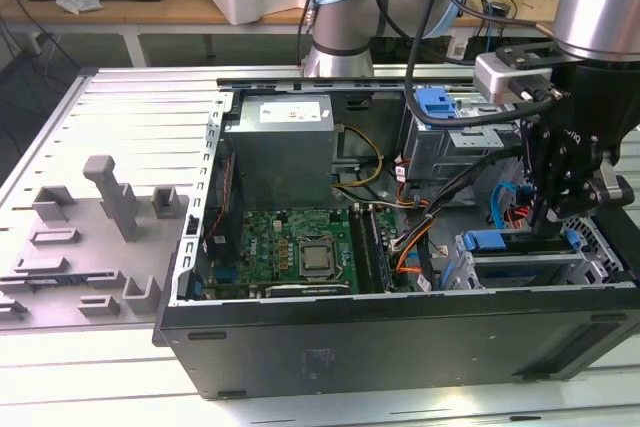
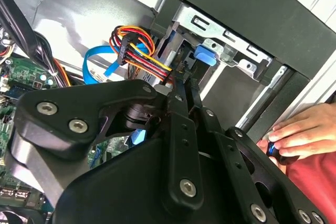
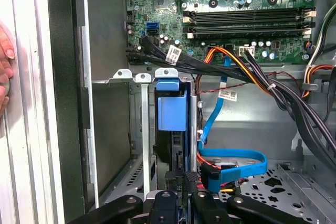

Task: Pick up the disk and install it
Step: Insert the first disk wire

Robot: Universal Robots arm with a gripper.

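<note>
The disk (image 3: 170, 148) stands edge-on in the drive cage (image 1: 520, 269) at the exterior view's lower right, its blue frame (image 3: 171, 106) plain in the first wrist view. The gripper (image 1: 547, 219) hangs just over that cage, close to the disk; clamped or released, I cannot tell. A person's hand (image 2: 294, 135) rests on the computer case (image 1: 400, 347).

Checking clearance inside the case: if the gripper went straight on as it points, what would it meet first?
Likely the drive cage around the blue-framed disk; depth is unclear.
</note>
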